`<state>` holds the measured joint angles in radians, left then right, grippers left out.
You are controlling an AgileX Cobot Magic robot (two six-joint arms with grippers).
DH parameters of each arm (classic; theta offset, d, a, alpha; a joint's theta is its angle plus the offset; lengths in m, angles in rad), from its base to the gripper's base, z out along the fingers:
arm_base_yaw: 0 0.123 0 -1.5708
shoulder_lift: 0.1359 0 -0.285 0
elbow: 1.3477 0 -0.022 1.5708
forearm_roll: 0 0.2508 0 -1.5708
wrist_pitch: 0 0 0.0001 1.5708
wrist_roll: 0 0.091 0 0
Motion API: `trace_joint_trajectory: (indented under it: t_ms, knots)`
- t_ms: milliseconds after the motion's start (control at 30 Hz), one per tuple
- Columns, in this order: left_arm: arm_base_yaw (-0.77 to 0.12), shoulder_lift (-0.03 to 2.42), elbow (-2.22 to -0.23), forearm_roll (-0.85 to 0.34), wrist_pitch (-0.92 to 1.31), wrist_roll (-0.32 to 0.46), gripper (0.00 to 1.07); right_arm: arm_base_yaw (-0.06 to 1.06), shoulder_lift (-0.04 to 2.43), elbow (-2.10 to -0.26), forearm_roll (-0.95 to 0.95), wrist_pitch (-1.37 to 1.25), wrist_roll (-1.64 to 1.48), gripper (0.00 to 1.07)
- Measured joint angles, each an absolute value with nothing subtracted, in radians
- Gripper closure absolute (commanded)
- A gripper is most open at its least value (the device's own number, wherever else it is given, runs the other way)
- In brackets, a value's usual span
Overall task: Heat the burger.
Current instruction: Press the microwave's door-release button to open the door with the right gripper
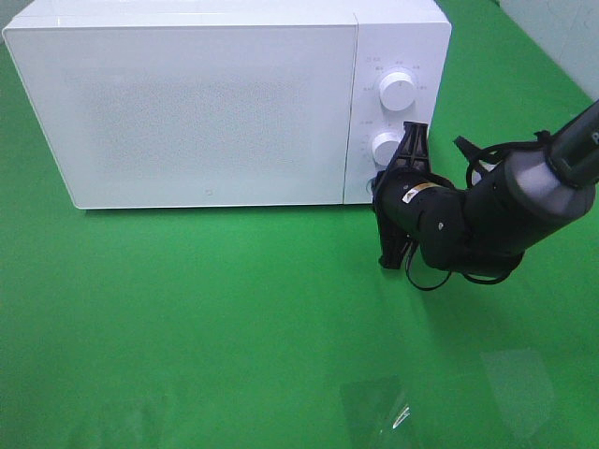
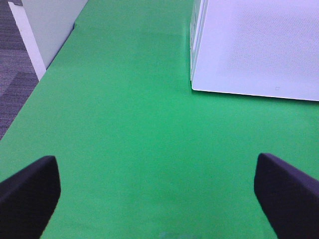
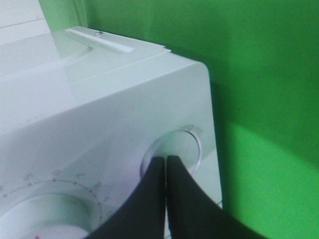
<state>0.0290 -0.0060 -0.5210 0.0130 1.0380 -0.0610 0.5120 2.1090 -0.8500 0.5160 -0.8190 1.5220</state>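
The burger is out of view. The white microwave (image 1: 206, 103) stands at the back of the green table with its door closed. My right gripper (image 1: 377, 181) is shut with nothing between its fingers. Its joined tips rest against a round button (image 3: 185, 143) at the bottom corner of the control panel, below the two dials (image 1: 397, 90). In the right wrist view the right gripper (image 3: 166, 160) points straight at that button. My left gripper (image 2: 158, 191) stands open and empty over bare green cloth, to the left of the microwave's front corner (image 2: 197, 87).
A green cloth (image 1: 187, 318) covers the table. A white panel (image 2: 50, 25) stands at the far left edge, with grey floor beyond it. Faint transparent sheets (image 1: 374, 412) lie at the front right.
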Motion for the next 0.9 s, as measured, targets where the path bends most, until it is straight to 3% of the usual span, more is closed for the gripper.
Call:
trace_joint_trajectory:
  t_ms: [900]
  knots:
    - [0.029,-0.006,-0.521,0.013,1.038,-0.061,0.06,0.539,2.224,-0.961,0.647,-0.897,1.471,1.07]
